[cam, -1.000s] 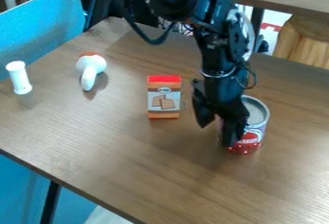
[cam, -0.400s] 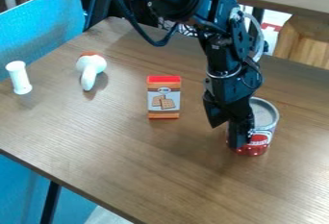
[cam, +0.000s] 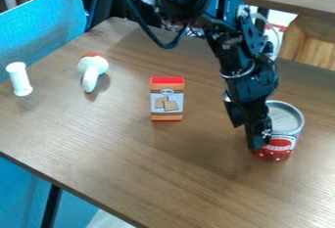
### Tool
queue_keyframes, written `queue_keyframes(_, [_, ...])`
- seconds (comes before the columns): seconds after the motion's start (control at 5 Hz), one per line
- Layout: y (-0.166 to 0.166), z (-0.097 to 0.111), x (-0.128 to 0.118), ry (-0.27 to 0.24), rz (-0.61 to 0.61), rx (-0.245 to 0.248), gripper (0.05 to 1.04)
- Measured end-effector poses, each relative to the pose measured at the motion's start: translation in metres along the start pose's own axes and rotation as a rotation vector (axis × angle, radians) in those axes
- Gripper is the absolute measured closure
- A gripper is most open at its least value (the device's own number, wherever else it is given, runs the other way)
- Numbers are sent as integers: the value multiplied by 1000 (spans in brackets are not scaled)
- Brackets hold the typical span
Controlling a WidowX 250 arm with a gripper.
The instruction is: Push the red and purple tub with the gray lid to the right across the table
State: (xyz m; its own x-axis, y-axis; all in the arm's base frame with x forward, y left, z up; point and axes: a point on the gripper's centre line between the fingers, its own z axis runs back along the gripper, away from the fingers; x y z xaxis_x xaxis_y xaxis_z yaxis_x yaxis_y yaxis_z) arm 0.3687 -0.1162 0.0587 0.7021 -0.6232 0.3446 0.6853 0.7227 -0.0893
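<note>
Shifted toward the view's right edge since the earlier frames: the red-and-white cylindrical metal can (cam: 288,118) and the black robotic gripper (cam: 254,136) beside it. The can stands upright on the brown wooden table (cam: 144,161), right of the red-and-orange rectangular box (cam: 167,99). The gripper is released, not clenched.

Four objects, each the only one of its kind, stand or lie on a wooden tabletop (cam: 131,158): one can (cam: 286,118) at right of the frame, one box (cam: 167,100) near center. One white tube (cam: 19,79) and one white, orange-topped toy (cam: 93,69) occupy the upper left.
</note>
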Motion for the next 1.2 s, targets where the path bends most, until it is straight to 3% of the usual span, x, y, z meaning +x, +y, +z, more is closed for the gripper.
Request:
queue_keyframes(0.2, [4, -3, 2, -7, -98, -87, 83])
queue_keyframes(0.4, [7, -3, 7, 25, -230, -140, 83])
queue_keyframes(0.6, [5, -3, 5, 41, -238, -155, 83])
queue_keyframes(0.8, [6, -5, 3, 47, -228, -141, 83])
queue_keyframes(1.0, [2, -9, -6, 59, -208, -163, 83])
queue_keyframes(1.2, [4, 15, -16, 72, -118, -48, 83])
